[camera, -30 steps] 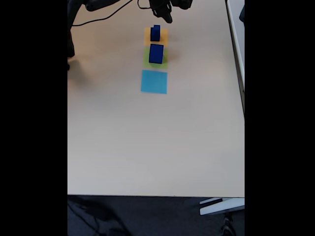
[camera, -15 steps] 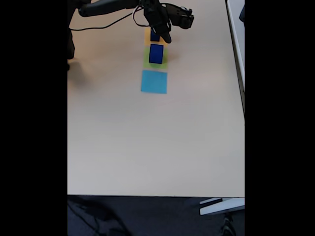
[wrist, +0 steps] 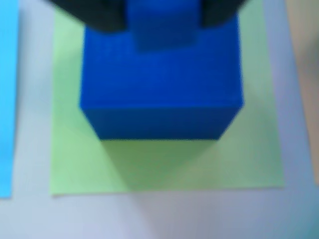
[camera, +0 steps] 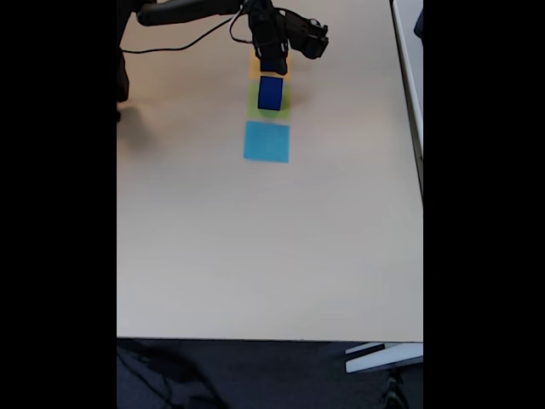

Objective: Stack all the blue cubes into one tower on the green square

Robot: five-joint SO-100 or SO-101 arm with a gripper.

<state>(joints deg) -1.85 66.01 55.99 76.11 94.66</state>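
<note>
Gripper (camera: 272,61) pinches 1 smaller blue cube (wrist: 162,22) above the large cube (wrist: 160,79); beige table (camera: 255,247), dark floor (camera: 230,375).

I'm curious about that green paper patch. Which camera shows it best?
The wrist view: the green square spreads wide under the big blue cube. In the fixed view it is a small, distant patch, mostly covered.

Matt blue cube (wrist: 162,84), papery green square (wrist: 164,162)
</note>
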